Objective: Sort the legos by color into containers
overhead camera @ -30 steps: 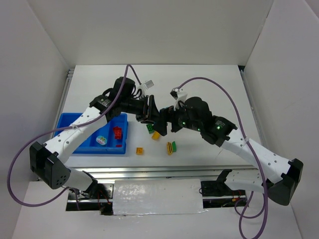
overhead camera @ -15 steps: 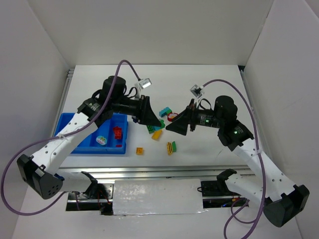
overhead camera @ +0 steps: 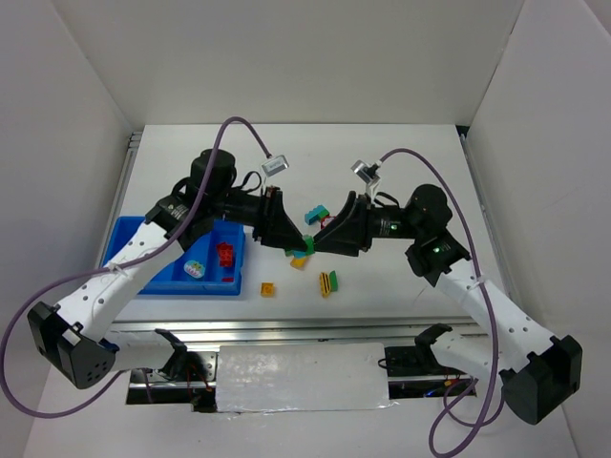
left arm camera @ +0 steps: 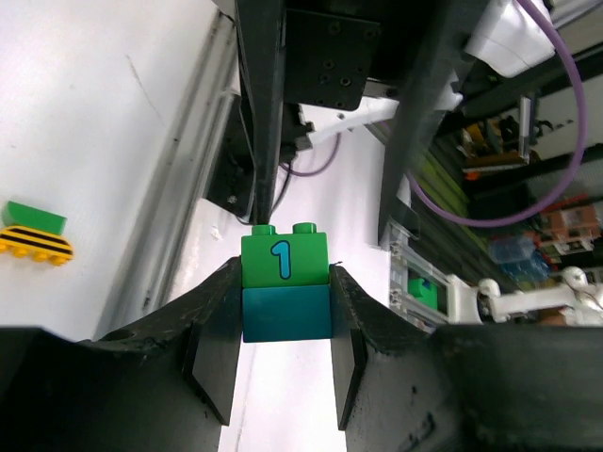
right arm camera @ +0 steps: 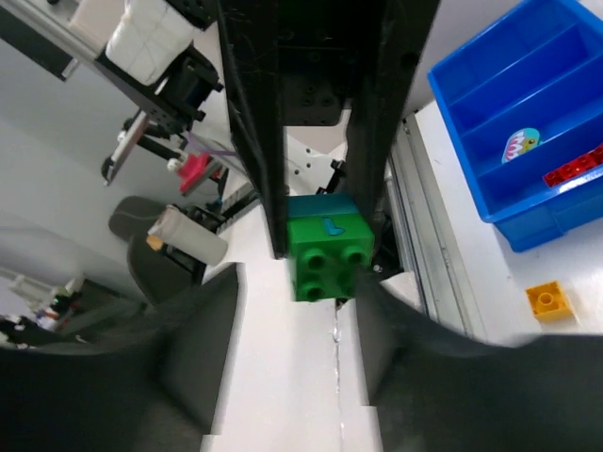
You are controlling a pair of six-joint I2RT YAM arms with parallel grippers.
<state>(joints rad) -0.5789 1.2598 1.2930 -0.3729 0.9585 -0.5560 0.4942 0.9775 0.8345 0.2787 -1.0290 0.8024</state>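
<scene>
White bench (overhead camera: pixel 401 157) carries everything. The left arm (overhead camera: pixel 143 250) and right arm (overhead camera: pixel 487 305) reach in from the near edge and meet nose to nose over the middle of the bench, just right of the blue tray (overhead camera: pixel 181 289). The tray lies on the left front part of the bench, with four long compartments side by side. The compartment nearest the bench centre holds a red brick (overhead camera: pixel 224 254) and a smaller red piece (overhead camera: pixel 227 279). The next one over holds the pale rounded piece (overhead camera: pixel 194 269). The other two are partly covered by the left arm in the top view. Left fingers (left arm camera: pixel 215 348) are clenched on a two-brick stack held up between the arms. They press the sides of the teal brick (left arm camera: pixel 285 314), and the green brick (left arm camera: pixel 283 259), marked with a 1, sits on it beyond the fingertips. Right fingers (right arm camera: pixel 203 348) stand one on each side of the green end of that stack. They are blurred in the wrist view, with a gap showing on one side, so cannot tell whether they press it. Loose on the bench: a teal-and-green piece (overhead camera: pixel 313 212) just behind the meeting point, a small green piece (overhead camera: pixel 289 251) and a yellow brick (overhead camera: pixel 300 260) just beside each other under the fingers, a yellow-and-green piece (overhead camera: pixel 329 282) nearer the front, and an orange brick (overhead camera: pixel 267 288) near the tray's front right corner.
</scene>
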